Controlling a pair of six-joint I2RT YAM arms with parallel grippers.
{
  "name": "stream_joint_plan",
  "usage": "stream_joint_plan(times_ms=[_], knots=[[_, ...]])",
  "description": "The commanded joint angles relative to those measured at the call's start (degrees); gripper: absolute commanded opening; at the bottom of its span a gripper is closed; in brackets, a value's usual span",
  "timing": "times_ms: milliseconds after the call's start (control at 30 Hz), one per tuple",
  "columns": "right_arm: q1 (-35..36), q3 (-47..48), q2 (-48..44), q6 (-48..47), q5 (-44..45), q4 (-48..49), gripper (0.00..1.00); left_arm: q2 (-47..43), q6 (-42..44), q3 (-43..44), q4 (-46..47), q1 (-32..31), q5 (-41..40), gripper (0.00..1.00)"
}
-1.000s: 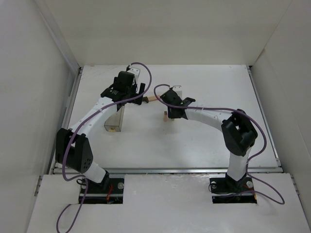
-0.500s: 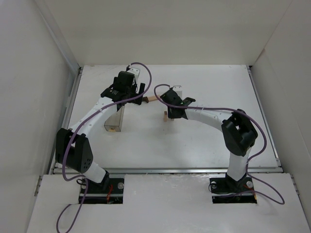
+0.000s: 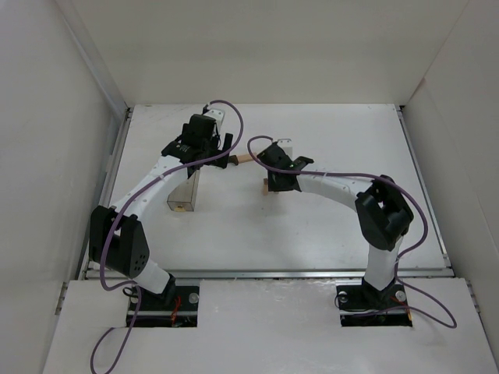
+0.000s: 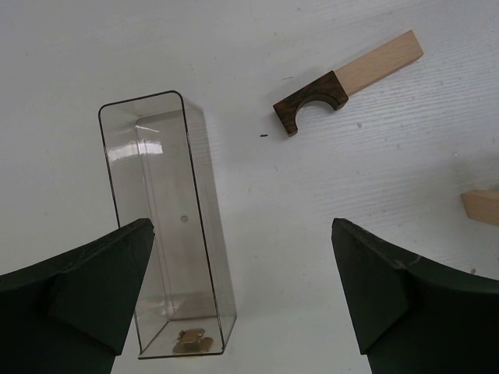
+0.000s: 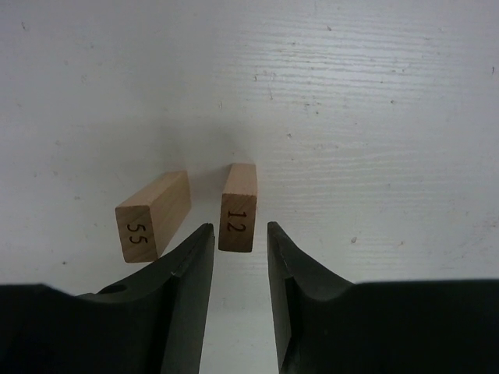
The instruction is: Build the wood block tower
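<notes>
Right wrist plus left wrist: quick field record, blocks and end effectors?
block 12: standing on end
block 55: standing beside 12, apart
right end effector: open, straddling block 12, gaps both sides
left end effector: open, empty
clear box: on table
dark arch piece: flat, end against tan block

The right end effector (image 5: 238,234) has little room. Its narrowly parted fingers flank the near end of block 12 (image 5: 238,206), with a sliver free on each side. Block 55 (image 5: 153,216) sits just beside it, leaving only a thin slot between the two blocks. Beyond both, the tabletop (image 5: 351,93) is bare. The left end effector (image 4: 240,234), spread wide, faces open tabletop between the clear box (image 4: 168,226), partly behind one finger, and the dark arch piece (image 4: 310,101) farther off.
</notes>
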Motion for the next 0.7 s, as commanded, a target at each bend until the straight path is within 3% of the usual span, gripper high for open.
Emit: stream_joint_plan(times_ms=[0, 233, 433, 533, 667], knots=[[-0.16, 1.48, -1.44, 0.65, -1.11, -1.60, 0.40, -2.91, -0.20, -0.68, 1.24, -0.16, 0.56, 0.97], [-0.16, 2.62, -3.28, -0.67, -1.73, -2.12, 0.49, -2.38, 0.33, -0.68, 0.71, -0.16, 1.62, 0.97], [-0.16, 1.05, -9.78, -4.79, -5.24, -3.17, 0.60, 0.60, 6.47, -0.15, 2.11, -0.16, 6.54, 0.95], [-0.16, -0.36, -14.88, -8.13, -7.26, -4.75, 0.67, 5.51, 12.09, 2.13, 2.12, -0.16, 11.28, 0.92], [-0.16, -2.64, -20.94, -11.30, -9.29, -6.43, 0.69, 15.96, 16.58, 11.68, 1.34, -0.77, 7.61, 0.80]])
